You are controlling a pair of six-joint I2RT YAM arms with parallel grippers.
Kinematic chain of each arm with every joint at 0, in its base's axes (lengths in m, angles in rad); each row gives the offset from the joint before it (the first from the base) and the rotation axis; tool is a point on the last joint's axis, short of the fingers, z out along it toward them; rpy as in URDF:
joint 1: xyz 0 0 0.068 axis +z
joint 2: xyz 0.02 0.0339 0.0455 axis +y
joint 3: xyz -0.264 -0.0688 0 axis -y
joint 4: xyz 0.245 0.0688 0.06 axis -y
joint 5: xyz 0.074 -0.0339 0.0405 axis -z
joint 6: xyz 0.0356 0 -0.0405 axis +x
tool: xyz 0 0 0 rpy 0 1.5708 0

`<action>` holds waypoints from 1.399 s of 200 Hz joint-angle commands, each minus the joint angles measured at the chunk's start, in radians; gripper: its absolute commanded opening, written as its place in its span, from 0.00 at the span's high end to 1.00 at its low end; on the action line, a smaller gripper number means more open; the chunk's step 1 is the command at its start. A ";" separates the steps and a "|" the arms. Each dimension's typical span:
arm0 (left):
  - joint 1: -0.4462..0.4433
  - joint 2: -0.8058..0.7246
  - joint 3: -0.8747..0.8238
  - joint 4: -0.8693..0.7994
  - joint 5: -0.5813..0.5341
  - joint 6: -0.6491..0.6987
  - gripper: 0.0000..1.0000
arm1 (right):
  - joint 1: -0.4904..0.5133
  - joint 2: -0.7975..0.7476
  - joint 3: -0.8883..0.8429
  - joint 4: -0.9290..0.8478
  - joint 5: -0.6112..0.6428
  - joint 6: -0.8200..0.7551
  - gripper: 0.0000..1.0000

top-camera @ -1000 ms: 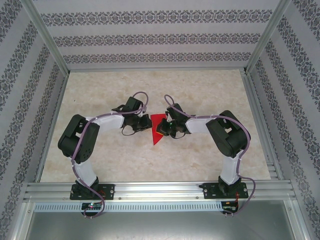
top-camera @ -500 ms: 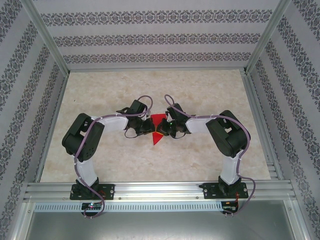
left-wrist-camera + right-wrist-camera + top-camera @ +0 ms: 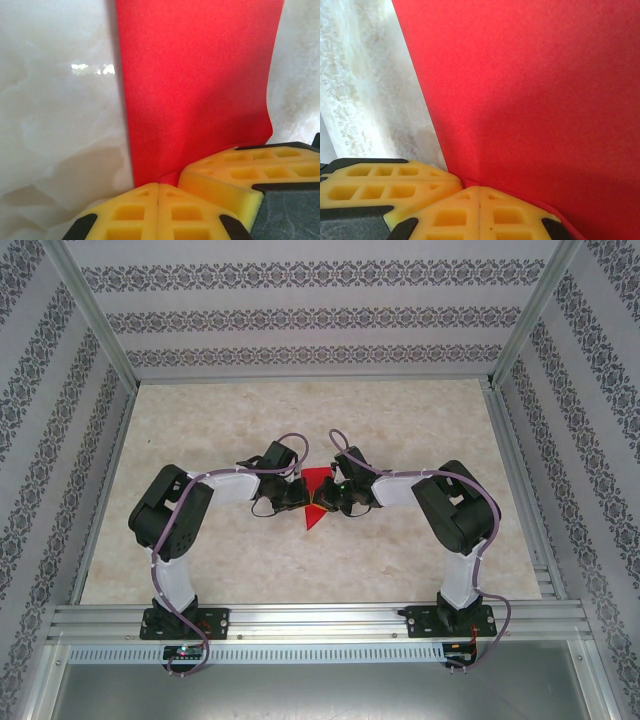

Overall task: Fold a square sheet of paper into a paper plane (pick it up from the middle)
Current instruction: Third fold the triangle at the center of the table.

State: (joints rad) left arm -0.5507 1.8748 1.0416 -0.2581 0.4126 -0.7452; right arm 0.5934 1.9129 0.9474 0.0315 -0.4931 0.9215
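Clamped by the closed left gripper (image 3: 158,195) and right gripper (image 3: 479,200), the thin red paper sheet (image 3: 318,482) could be torn by opposing pulls.

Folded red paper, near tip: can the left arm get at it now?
Probably not without releasing: the left gripper is shut on the folded red paper farther up, beside the right gripper, also clamped on it. The tip itself lies uncovered.

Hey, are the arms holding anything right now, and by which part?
Yes. The left gripper and right gripper are both shut on the red paper, pinching it near its middle, close together, one from each side.
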 commanded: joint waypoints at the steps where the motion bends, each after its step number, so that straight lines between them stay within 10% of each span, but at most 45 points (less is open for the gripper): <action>1: -0.021 0.035 0.009 -0.042 -0.049 0.016 1.00 | -0.014 -0.020 -0.033 0.032 -0.008 -0.001 0.99; 90: -0.035 0.029 -0.015 -0.081 -0.129 0.012 1.00 | -0.006 -0.233 -0.201 0.151 -0.035 -0.006 0.96; 280: -0.037 -0.013 -0.010 -0.095 -0.178 0.016 1.00 | 0.039 -0.069 -0.208 0.256 -0.043 0.038 0.96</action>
State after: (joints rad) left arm -0.5850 1.8626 1.0458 -0.2714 0.3107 -0.7425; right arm 0.6285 1.8156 0.7136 0.2783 -0.5346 0.9668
